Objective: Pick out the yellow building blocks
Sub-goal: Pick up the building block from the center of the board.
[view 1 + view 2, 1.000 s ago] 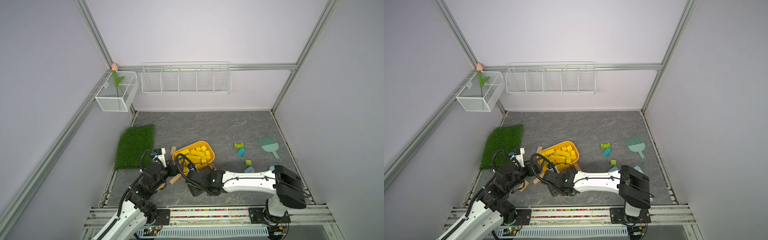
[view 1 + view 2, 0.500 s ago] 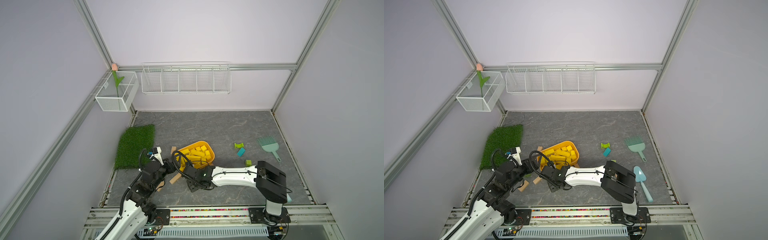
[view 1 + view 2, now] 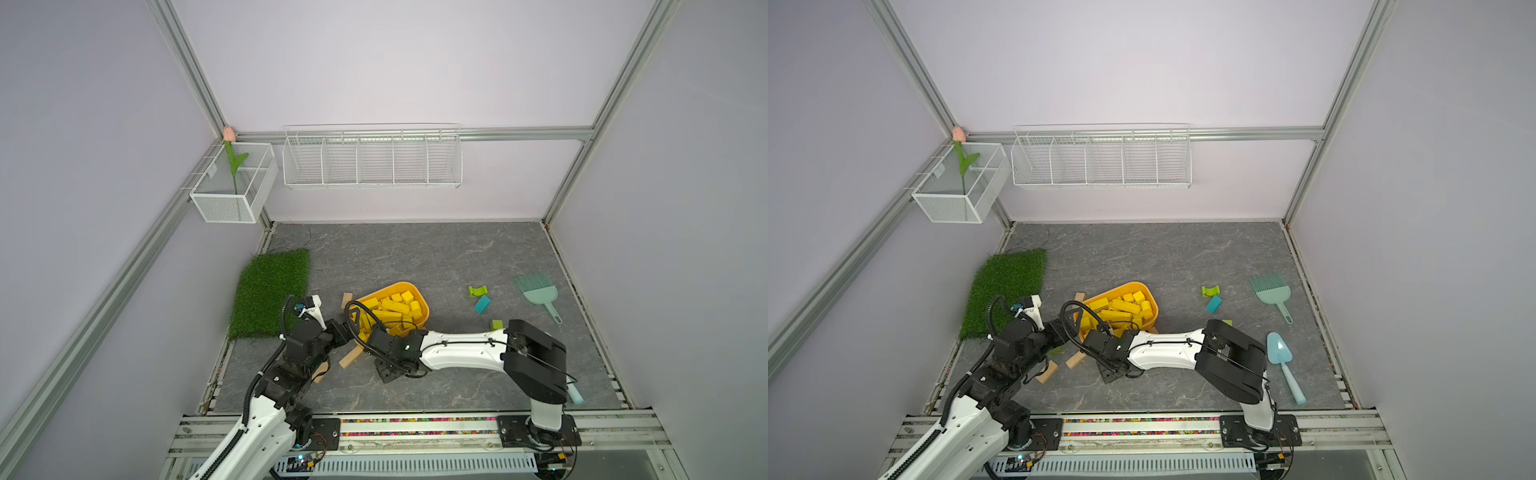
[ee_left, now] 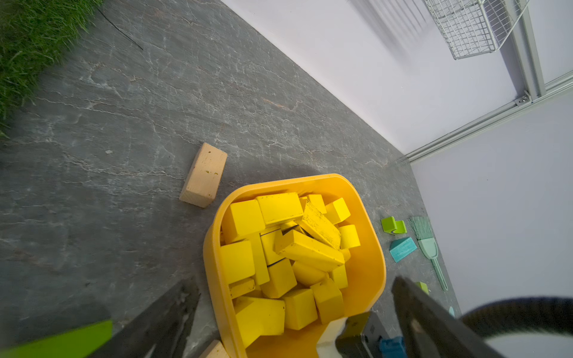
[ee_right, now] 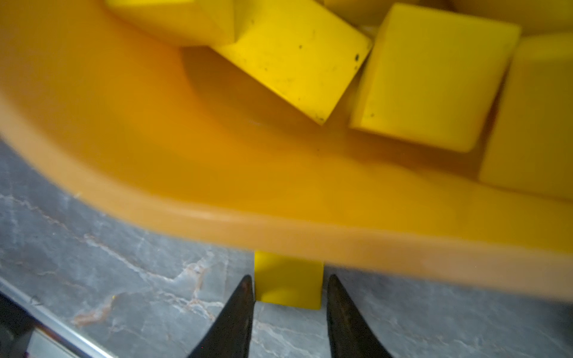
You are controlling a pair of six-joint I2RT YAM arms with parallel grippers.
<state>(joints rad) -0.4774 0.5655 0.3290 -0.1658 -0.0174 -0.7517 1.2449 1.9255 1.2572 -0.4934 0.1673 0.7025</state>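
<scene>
Several yellow building blocks (image 4: 307, 251) lie heaped in a yellow-orange tub (image 3: 409, 286), seen in both top views (image 3: 1121, 307). One more yellow block (image 5: 286, 279) sits on the floor, half under the tub's near rim (image 5: 279, 229). My right gripper (image 5: 288, 283) is down at that rim with the block between its fingertips. One fingertip touches the block and a sliver of gap shows at the other. My left gripper (image 4: 294, 310) stands wide open over the tub's near end and holds nothing. In the top views the right wrist (image 3: 392, 347) hides its own fingers.
Tan wooden blocks (image 3: 351, 357) (image 4: 204, 175) lie beside the tub. A green grass mat (image 3: 270, 291) lies at the left. A green arch (image 3: 478, 291), teal block (image 3: 482, 304), brush (image 3: 536, 289) and shovel (image 3: 1283, 361) lie at the right. Wire baskets hang on the walls.
My right arm's elbow has swung left and its wrist has drawn up to the tub's near rim. Its jaws have narrowed round the floor block. The left gripper stays open.
</scene>
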